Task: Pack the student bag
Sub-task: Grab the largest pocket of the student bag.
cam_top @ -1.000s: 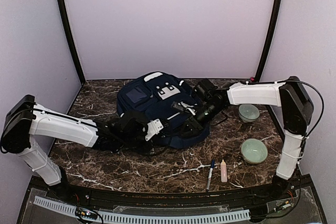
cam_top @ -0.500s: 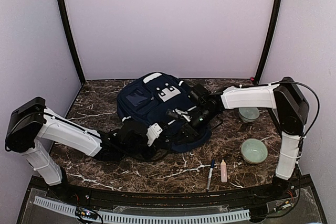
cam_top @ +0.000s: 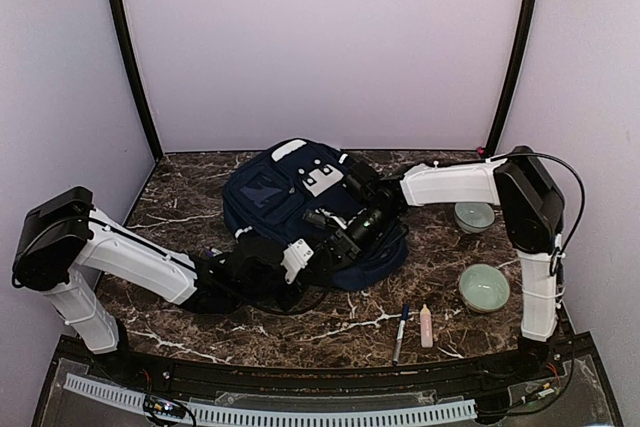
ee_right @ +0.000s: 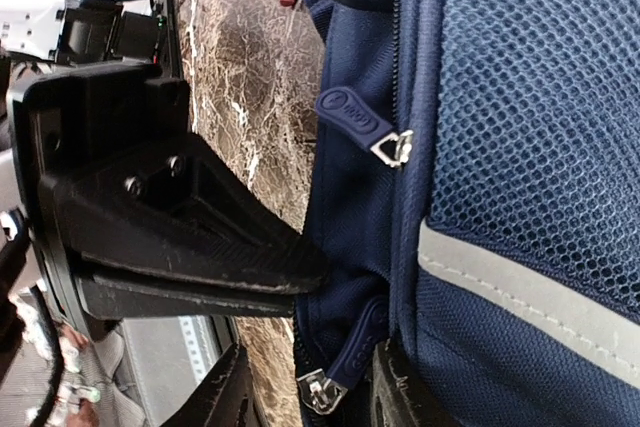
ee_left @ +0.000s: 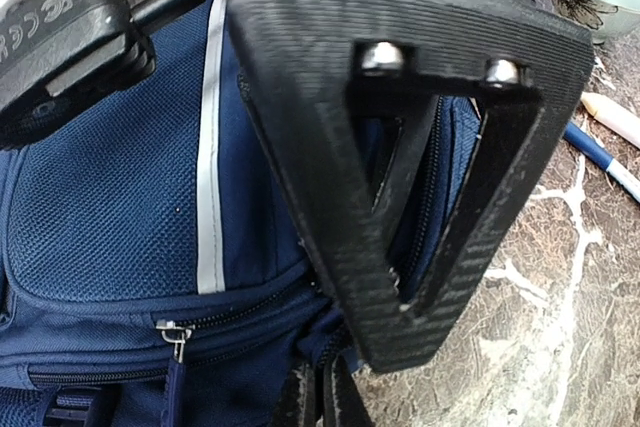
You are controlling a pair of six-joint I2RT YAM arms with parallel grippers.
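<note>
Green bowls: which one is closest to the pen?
The front bowl, the one nearer the robot's bases. The pen lies to its left, close to the table's near edge; the other bowl sits farther back.

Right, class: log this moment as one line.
task: pack student bag | left claw: shut at bag's near edge | right claw: open around zip pull

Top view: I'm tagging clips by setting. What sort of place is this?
Probably a robot test booth: plain walls enclose a marble-look table, the left arm and right arm mount at its near edge, with a bag laid out.
</note>
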